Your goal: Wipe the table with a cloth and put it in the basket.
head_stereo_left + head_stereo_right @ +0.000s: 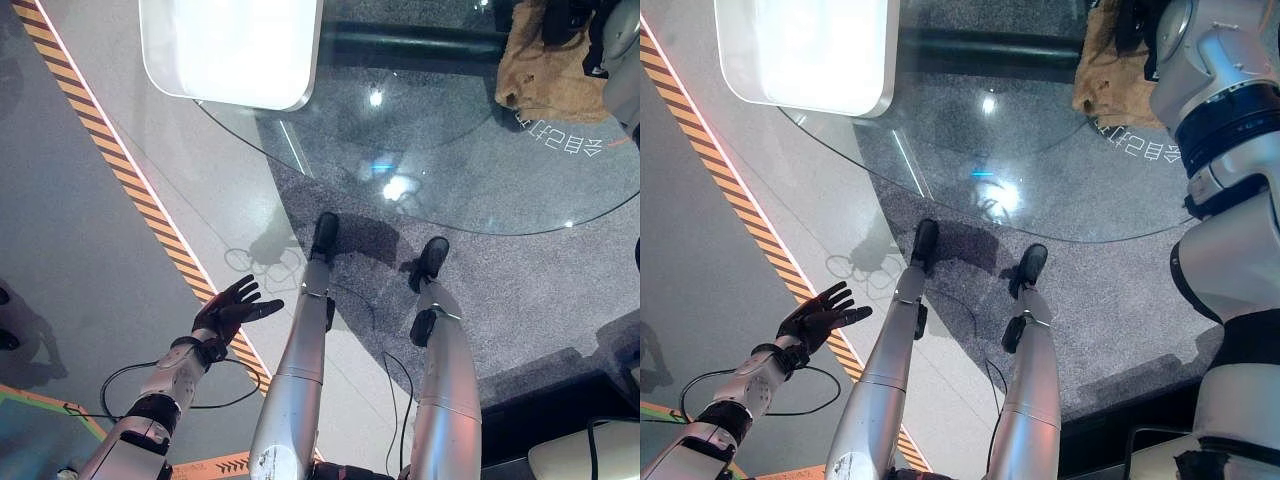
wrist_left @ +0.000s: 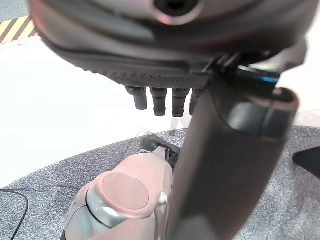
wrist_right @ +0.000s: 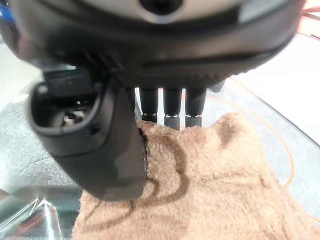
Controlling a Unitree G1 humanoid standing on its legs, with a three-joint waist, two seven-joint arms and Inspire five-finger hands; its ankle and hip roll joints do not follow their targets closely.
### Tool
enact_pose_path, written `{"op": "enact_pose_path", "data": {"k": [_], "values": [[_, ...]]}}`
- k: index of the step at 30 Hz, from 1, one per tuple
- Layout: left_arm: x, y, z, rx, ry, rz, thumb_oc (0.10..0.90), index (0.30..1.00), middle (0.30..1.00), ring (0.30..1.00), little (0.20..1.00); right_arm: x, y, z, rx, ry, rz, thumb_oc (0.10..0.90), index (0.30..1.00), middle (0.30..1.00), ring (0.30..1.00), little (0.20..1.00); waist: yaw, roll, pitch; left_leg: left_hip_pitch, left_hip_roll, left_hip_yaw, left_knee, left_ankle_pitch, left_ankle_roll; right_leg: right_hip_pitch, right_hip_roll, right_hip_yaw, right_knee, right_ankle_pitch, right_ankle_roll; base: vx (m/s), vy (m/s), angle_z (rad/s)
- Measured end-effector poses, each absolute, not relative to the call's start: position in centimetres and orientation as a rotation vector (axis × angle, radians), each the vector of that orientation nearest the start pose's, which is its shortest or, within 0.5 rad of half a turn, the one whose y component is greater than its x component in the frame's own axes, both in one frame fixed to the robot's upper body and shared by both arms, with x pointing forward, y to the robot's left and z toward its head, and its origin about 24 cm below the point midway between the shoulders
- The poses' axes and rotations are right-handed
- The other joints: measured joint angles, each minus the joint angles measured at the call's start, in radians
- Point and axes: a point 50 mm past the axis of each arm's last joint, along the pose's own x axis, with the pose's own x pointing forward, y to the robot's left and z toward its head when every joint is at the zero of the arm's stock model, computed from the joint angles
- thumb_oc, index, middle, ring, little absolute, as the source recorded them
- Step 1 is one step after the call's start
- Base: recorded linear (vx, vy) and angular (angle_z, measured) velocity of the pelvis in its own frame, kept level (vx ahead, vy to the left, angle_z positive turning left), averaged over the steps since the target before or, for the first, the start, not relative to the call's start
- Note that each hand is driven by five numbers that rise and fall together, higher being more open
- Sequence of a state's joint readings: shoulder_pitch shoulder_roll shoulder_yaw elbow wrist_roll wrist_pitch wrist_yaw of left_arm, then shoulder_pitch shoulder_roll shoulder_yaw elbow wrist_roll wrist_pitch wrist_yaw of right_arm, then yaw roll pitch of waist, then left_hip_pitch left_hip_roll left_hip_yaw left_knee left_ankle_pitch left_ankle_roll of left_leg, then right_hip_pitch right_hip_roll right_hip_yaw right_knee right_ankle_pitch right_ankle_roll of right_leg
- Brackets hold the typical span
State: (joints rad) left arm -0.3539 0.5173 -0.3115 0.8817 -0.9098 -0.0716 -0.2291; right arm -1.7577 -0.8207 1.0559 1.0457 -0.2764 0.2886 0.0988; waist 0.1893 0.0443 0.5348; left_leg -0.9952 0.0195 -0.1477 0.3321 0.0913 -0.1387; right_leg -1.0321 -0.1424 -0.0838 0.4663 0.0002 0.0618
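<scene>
One tan cloth (image 3: 200, 185) bunched on the glass table (image 1: 480, 180), axis unclear, under the right hand's (image 3: 170, 107) straight fingertips.

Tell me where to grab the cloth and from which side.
Take the cloth from above, at the raised fold nearest the right hand. It lies bunched on the glass table with loose humps, so a pinch on a hump should likely lift it better than prying a flat edge. The fingers hang just over it already.

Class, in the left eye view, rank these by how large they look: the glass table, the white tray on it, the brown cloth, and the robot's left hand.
1. Glass table, largest.
2. White tray.
3. Brown cloth.
4. Left hand, smallest, though it sits nearer the camera, so its true size against the cloth is unsure.
</scene>
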Motion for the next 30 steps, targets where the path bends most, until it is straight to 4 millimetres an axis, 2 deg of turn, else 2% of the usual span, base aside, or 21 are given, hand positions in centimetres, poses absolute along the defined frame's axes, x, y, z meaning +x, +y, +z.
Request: {"op": "enact_pose_path", "data": {"k": [19, 30], "values": [[28.2, 26.0, -2.6, -0.281, 0.428, -0.002, 0.800, 0.900, 0.900, 0.900, 0.900, 38.8, -23.7, 40.1, -1.578, -0.064, -0.455, 0.100, 0.300, 0.300, 0.300, 0.200, 0.001, 0.003, 0.000, 0.016, 0.003, 0.000, -0.018, 0.008, -0.003, 0.011, 0.000, -0.003, -0.007, 0.001, -0.001, 0.00, 0.000, 0.00], [28.2, 26.0, -2.5, -0.280, 0.423, -0.001, 0.800, 0.900, 0.900, 0.900, 0.900, 38.7, -24.0, 39.5, -1.490, -0.138, -0.469, 0.100, 0.300, 0.300, 0.300, 0.200, -0.004, 0.007, 0.000, 0.018, 0.005, 0.000, -0.027, 0.008, -0.004, 0.012, 0.002, -0.004, -0.015, 0.001, -0.002, 0.00, 0.000, 0.00]]}}
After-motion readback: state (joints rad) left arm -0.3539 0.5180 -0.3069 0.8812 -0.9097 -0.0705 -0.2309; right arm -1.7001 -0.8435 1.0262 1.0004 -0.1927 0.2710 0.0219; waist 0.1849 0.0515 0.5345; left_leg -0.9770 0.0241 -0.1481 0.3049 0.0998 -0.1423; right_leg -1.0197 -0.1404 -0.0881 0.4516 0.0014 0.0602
